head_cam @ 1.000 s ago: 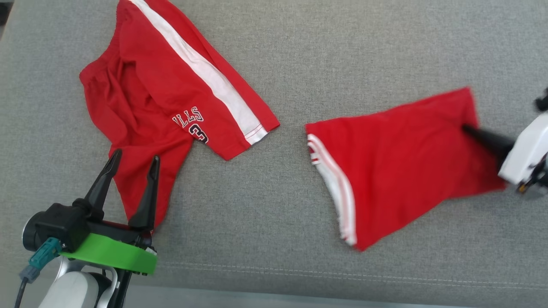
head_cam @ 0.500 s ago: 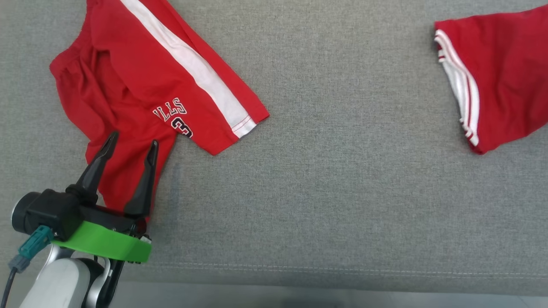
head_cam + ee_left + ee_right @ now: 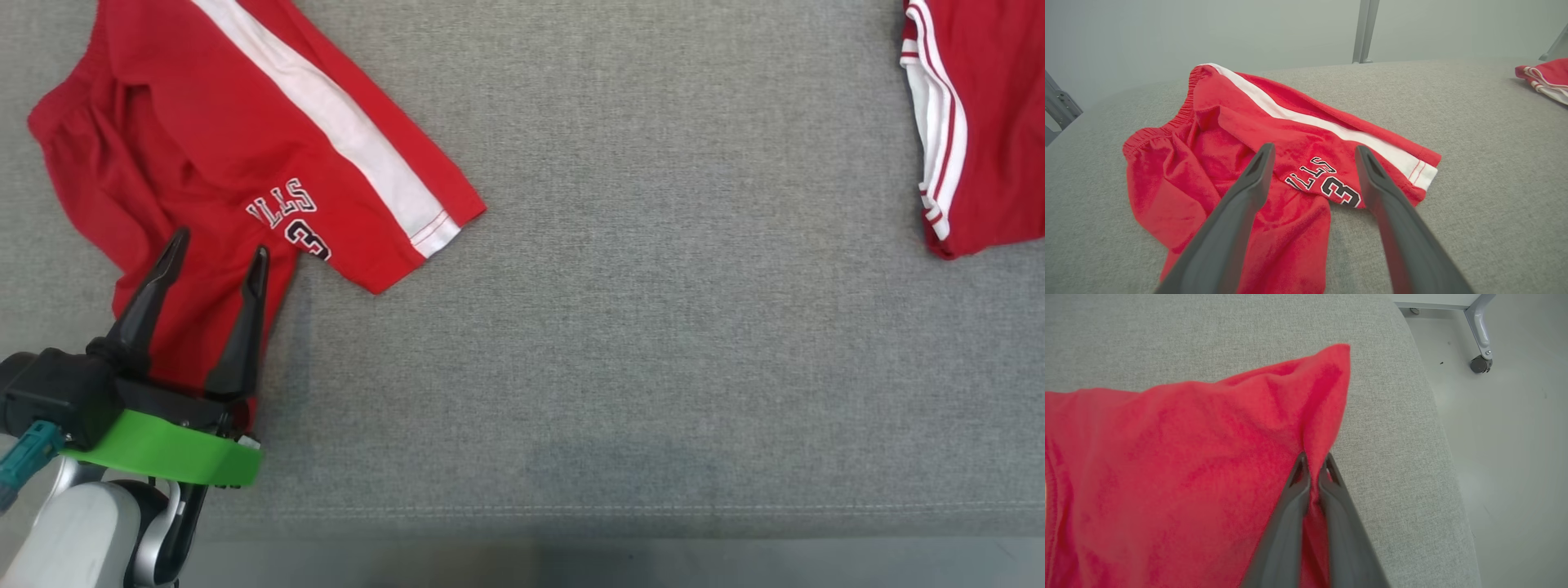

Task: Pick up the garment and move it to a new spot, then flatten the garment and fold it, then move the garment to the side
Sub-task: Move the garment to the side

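Garment [image 3: 1167, 465] pinched in right claw [image 3: 1313, 458].

Shorts [image 3: 204, 139]: red, rumpled, upper left of the head view; elastic waistband bunched, leg hem pointing toward the frame's middle.
Stripe [image 3: 326, 122]: white, running diagonally down one side of the shorts.
Lettering [image 3: 286, 220]: black with white outline, partly hidden in a fold.
Surface [image 3: 653, 327]: grey woven fabric, a stitched seam [image 3: 571, 510] near its lower edge.
Floor [image 3: 1506, 437]: pale, right side of the right wrist view.
Caster [image 3: 1479, 364]: dark wheel on a grey leg, upper right.

Left tool [image 3: 220, 242] gapes over red shorts [image 3: 204, 163]; folded garment [image 3: 996, 122] far right.
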### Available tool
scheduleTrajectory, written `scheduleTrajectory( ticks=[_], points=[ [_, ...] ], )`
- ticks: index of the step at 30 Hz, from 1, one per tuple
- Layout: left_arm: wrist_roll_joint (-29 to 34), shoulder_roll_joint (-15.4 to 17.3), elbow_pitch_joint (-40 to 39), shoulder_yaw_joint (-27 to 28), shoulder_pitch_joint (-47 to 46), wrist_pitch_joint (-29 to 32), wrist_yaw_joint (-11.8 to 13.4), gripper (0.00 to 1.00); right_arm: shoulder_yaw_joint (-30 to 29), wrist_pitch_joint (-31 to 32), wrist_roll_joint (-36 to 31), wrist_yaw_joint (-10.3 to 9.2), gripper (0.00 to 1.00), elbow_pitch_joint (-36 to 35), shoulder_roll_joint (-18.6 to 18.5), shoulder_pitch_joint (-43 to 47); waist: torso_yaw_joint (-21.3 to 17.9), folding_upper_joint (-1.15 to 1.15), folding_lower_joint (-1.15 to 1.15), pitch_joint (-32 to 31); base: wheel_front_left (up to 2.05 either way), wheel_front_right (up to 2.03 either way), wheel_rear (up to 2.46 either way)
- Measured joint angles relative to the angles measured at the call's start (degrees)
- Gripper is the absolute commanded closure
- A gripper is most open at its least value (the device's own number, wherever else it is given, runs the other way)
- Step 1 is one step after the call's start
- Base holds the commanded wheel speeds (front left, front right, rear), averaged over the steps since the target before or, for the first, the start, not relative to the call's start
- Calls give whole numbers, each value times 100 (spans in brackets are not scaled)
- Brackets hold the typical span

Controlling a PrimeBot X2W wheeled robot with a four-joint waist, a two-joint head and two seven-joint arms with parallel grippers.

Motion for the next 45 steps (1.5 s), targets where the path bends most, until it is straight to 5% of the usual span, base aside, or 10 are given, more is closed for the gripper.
scheduleTrajectory(
  ticks=[26,27,28,29,30,34,45],
  points=[
    [1,148,-257,-20,-114,175,16,0,-35,-1188,-840,-42,100,857,397,-439,-728,0,0,568,0,0,0],
    [0,148,-256,-19,-114,175,16,0,-59,-1301,-918,-42,91,915,392,-470,-724,0,-1,575,0,0,0],
    [0,146,-256,-19,-115,175,16,0,-124,-1446,-1053,-41,67,1002,390,-529,-719,0,0,583,0,0,0],
    [0,146,-256,-18,-115,175,16,0,-214,-1588,-1166,-42,24,1095,383,-608,-714,0,-1,590,0,0,0],
    [0,146,-255,-15,-116,175,16,0,-275,-1733,-1270,-42,0,1155,361,-691,-708,0,0,597,0,0,0],
    [0,140,-235,-12,-119,174,16,0,-491,-2052,-1491,-46,0,1513,409,-856,-681,0,-1,614,0,0,0],
    [-1,-121,208,-29,-152,40,16,0,-619,-3348,-1688,-46,0,1786,1492,-582,-638,0,-1,226,0,0,0]
  ],
)
